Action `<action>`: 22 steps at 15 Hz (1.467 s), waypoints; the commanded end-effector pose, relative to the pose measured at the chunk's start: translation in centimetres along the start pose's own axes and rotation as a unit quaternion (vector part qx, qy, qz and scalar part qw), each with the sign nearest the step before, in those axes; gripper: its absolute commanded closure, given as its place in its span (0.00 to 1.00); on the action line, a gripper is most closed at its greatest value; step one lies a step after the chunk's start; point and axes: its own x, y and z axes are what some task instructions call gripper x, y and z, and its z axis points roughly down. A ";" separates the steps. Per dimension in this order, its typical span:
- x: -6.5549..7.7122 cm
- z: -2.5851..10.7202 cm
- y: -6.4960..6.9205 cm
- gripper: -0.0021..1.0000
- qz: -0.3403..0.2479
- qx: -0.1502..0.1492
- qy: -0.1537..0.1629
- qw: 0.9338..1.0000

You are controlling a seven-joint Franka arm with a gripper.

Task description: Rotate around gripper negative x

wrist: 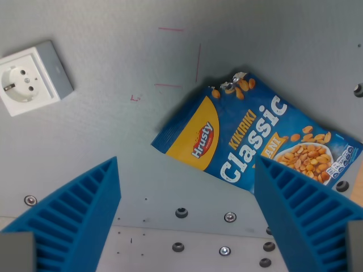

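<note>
My gripper (187,218) is open and empty. Its two blue ribbed fingers show at the bottom, one at the wrist view's left (74,221) and one at the wrist view's right (306,221). A blue and yellow snack bag (249,136) labelled "Hrusty Kikiriki Classic" lies flat on the grey table (113,124), tilted, above and between the fingers toward the wrist view's right. The right finger overlaps the bag's lower corner in the picture. The gripper hangs above the table, touching nothing.
A white and grey wall socket box (33,78) lies at the upper left. Thin red pen marks (176,56) are drawn on the table near the top middle. Several bolts (181,212) sit in the table along the bottom edge.
</note>
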 end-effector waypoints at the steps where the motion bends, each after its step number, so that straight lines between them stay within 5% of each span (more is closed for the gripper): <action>1: 0.0 -0.1 0.0 0.00 0.000 -0.007 0.002 1.000; 22: 0.0 -0.1 0.0 0.00 0.000 -0.146 0.002 0.989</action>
